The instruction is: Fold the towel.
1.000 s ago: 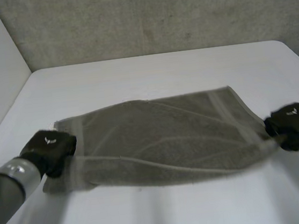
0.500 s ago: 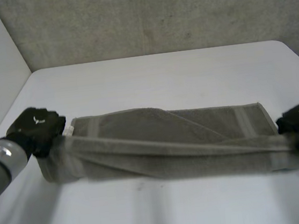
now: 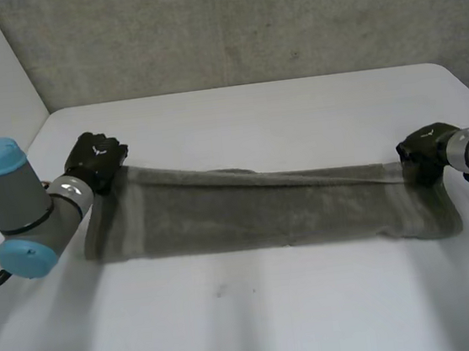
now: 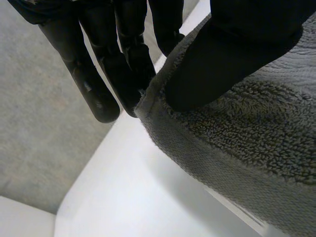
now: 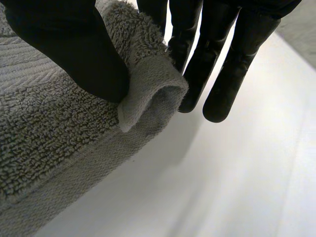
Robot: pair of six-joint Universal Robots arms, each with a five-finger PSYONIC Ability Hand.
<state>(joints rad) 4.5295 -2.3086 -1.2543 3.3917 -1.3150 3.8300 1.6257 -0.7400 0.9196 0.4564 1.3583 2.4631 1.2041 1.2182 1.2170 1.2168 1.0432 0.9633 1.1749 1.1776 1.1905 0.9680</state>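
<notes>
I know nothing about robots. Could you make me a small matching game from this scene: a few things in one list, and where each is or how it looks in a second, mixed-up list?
Things:
1. left hand
2. right hand
3. towel
4. table

Places and states:
A. white, lying under everything else
B. pinches the cloth at its right end
C. grey, stretched out long between two holds
D. pinches the cloth at its left end

Pairs: 1-D, 2-B, 3-C, 4-A.
</notes>
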